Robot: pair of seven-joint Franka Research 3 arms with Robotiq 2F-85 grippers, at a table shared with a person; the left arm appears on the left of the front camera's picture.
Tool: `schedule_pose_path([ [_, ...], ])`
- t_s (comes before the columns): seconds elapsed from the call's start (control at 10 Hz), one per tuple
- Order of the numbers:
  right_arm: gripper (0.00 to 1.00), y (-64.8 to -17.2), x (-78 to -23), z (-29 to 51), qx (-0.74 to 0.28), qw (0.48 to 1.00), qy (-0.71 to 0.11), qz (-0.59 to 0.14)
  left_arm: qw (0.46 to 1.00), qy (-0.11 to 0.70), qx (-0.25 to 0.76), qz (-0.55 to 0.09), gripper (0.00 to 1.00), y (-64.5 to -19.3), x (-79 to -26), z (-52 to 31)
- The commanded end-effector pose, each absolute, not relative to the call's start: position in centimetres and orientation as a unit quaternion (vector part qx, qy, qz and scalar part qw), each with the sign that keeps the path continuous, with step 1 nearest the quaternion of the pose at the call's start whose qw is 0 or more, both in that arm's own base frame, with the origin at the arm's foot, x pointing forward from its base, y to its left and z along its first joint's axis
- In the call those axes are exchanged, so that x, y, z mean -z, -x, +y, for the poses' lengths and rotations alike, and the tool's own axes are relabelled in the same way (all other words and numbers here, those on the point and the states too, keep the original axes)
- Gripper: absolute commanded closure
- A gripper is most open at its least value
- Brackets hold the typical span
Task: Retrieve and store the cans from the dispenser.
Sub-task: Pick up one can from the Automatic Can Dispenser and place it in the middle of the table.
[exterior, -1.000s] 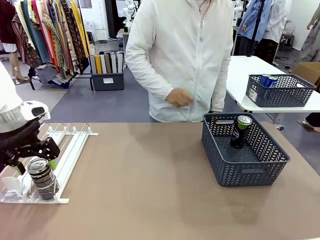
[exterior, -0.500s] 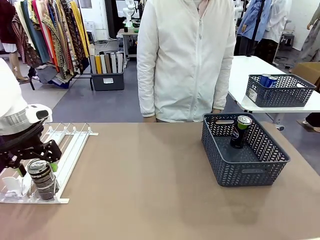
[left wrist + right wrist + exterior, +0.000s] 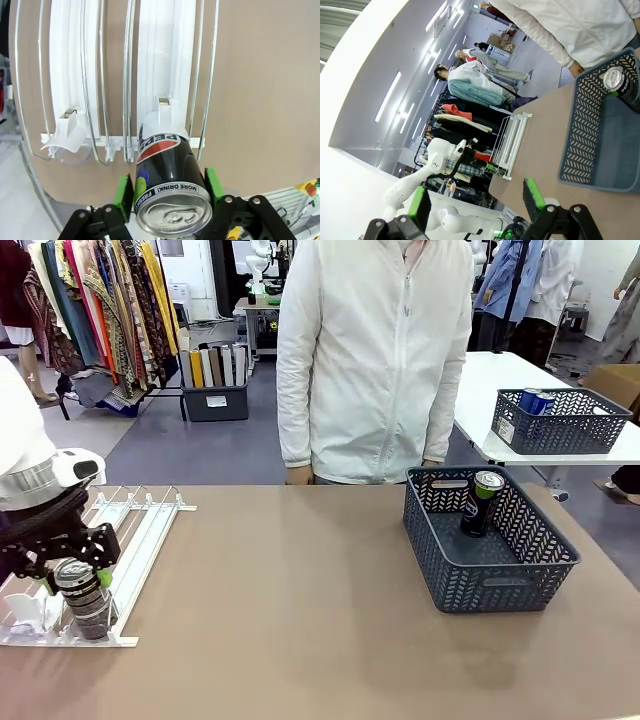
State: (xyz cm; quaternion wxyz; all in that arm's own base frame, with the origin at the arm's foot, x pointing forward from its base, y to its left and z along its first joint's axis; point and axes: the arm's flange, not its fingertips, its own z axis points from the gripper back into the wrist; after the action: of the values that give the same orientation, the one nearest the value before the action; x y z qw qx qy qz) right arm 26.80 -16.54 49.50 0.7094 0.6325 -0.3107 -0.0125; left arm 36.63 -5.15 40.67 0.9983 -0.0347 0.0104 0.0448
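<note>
Cans: your left end effector [image 3: 167, 187] is pinching the dark Pepsi can [image 3: 167, 185] at the dispenser [image 3: 130, 530] stopper end, readying it for lifting toward the basket [image 3: 490, 575].

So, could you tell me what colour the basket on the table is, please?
Dark grey, with a herringbone lattice wall; the basket shows best in the front view.

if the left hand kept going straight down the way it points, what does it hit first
The black Pepsi can itself: it stands between the left hand's green pads, right in that line. Below the can sits the white dispenser lane it stands in, then the tabletop, though depth is hard to judge.
</note>
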Motion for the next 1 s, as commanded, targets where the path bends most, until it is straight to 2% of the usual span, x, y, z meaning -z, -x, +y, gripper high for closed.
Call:
schedule_pose_path([
  [0.0, 0.0, -27.1, -50.0, -16.4, 0.013, 0.7, -0.638, -0.321, 0.998, 0.018, -0.052, 0.007, 1.0, -35.9, -40.1, -5.4],
  [0.4, 0.0, -27.1, -50.0, -16.4, 0.013, 0.7, -0.638, -0.321, 0.998, 0.016, -0.055, -0.002, 1.0, -35.6, -40.8, -5.2],
  [0.5, 0.0, -27.1, -50.0, -16.4, 0.013, 0.7, -0.638, -0.321, 0.998, 0.019, -0.052, -0.023, 1.0, -35.0, -42.6, -5.0],
  [0.8, 0.0, -27.1, -50.0, -16.4, 0.013, 0.7, -0.638, -0.321, 0.993, 0.003, -0.027, -0.116, 1.0, -30.1, -52.6, -5.2],
  [0.9, 0.0, -27.1, -50.0, -16.4, 0.013, 0.7, -0.638, -0.321, 0.993, -0.003, -0.005, -0.121, 1.0, -28.5, -54.5, -5.7],
])
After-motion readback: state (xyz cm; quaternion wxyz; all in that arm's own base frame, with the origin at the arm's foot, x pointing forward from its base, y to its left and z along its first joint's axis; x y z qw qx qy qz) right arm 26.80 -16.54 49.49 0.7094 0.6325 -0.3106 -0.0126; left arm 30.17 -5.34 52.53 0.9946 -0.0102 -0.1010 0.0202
